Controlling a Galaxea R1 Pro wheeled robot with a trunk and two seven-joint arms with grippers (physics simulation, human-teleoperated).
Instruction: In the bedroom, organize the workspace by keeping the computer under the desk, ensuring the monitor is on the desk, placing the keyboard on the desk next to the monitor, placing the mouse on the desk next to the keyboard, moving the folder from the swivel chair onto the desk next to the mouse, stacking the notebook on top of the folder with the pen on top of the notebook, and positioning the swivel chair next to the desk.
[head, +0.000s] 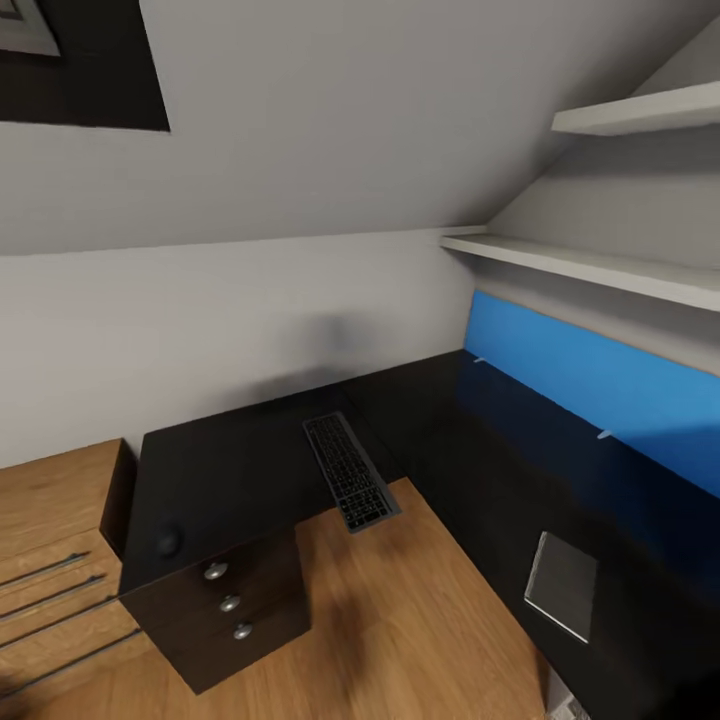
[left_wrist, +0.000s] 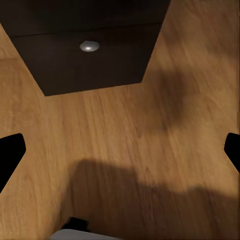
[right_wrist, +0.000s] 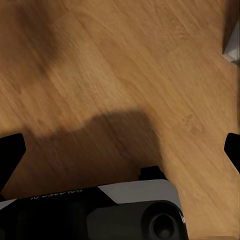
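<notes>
Room: an attic bedroom with a grey-white wall (head: 200, 330) under a sloped ceiling, a black-framed skylight (head: 70, 60) at the head view's upper left, two white shelves (head: 600, 265) at upper right, and a bright blue panel (head: 600, 385) below them.
Surface: a glossy black L-shaped desk (head: 240, 470) runs from lower left of centre to the right edge of the head view; a light wood floor (head: 400, 620) fills the lower middle.
Keyboard: a slim keyboard with dark grey keys in a silver-grey frame (head: 350, 470) lies on the desk at frame centre, one end jutting over the desk edge.
Mouse: a small dark oval mouse (head: 167, 542) sits on the desk at lower left, well apart from the keyboard.
Notebook: a thin grey rectangular notebook (head: 562, 583) lies on the desk's right wing, lower right.
Drawers: a black drawer unit with three round silver knobs (head: 229, 603) stands under the desk; low oak drawers (head: 50, 570) stand at the left edge.
Left wrist view: floor, the black unit and one silver knob (left_wrist: 89, 46) near the top.
Right wrist view: floor, a grey-and-black robot part (right_wrist: 125, 210) at the bottom, a pale edge at upper right that I cannot identify.
Left gripper (left_wrist: 120, 150): points down at the floor; black fingertips (left_wrist: 10, 150) at both side edges, spread wide, holding nothing.
Right gripper (right_wrist: 120, 150): points down at the floor; jaws likewise wide apart and empty.
</notes>
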